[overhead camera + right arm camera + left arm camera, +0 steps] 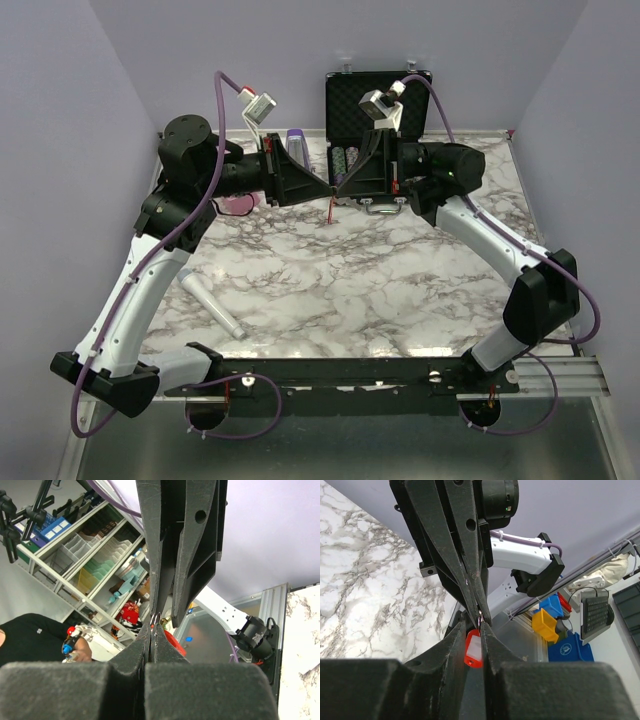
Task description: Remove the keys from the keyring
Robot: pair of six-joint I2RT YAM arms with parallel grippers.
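Keyring (pixel 333 208): hanging in the air over the surface (pixel 330 290), right where my two tools are meeting.
Right tool (pixel 151 628): squeezing tight shut on the keyring's thin ring.
Left tool (pixel 476 625): fingers sitting a little apart, red tag showing between them; I cannot tell if it is gripping.

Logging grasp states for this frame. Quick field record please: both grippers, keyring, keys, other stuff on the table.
keyring: red tag plus thin metal ring, in the air above the table
left gripper: fingers flank the red tag; grip uncertain
right gripper: shut, tips pinching at the metal ring
keys: cannot make out in any view
other items: white tube lying on the table; open black case at the back
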